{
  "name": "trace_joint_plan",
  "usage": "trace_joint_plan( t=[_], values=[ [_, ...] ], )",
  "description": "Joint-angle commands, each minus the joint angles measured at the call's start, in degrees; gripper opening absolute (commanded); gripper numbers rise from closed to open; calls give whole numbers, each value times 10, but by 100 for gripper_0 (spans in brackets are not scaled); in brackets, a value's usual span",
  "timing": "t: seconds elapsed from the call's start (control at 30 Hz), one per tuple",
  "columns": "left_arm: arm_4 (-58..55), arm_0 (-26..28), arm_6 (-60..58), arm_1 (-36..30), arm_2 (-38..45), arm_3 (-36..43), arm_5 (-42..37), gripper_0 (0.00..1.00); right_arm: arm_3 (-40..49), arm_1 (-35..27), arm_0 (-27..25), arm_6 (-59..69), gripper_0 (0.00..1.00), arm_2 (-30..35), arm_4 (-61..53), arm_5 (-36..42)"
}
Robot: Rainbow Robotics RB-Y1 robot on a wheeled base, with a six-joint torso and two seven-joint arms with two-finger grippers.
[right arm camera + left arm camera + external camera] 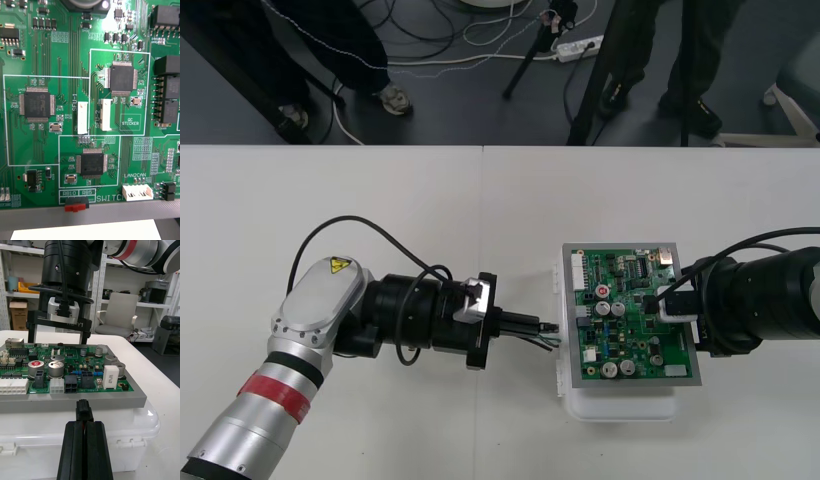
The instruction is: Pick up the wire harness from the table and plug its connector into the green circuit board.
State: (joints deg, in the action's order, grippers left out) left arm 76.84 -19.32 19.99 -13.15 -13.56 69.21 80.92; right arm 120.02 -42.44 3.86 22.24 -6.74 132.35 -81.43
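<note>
You had the left arm's black fingers clenched on the small black plug of the light, limp thin-wired harness, likely its only stiff holding place, mid-frame just left of the green circuit board, while the right arm's fingers stood spread over its right side.

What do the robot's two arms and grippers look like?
The left arm has silver links, a red ring, a yellow warning sticker and a black cylindrical wrist with a looping black cable. The left gripper has narrow black fingers. The right arm shows a black cylinder. The right gripper has a silver block, a black bar with white lettering and two thin black fingers.
</note>
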Motion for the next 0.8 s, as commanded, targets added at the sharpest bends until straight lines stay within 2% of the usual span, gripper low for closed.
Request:
trace_joint_plan(
  t=[0.03, 0.8],
  values=[
    [2, -23, 9, 17, 7, 4, -30, 0, 14, 12, 14, -33, 100, -8, -1, -4],
    [-5, -25, 10, 30, -14, 5, -57, 0, 14, 12, 14, -17, 100, -7, 4, -11]
  ],
)
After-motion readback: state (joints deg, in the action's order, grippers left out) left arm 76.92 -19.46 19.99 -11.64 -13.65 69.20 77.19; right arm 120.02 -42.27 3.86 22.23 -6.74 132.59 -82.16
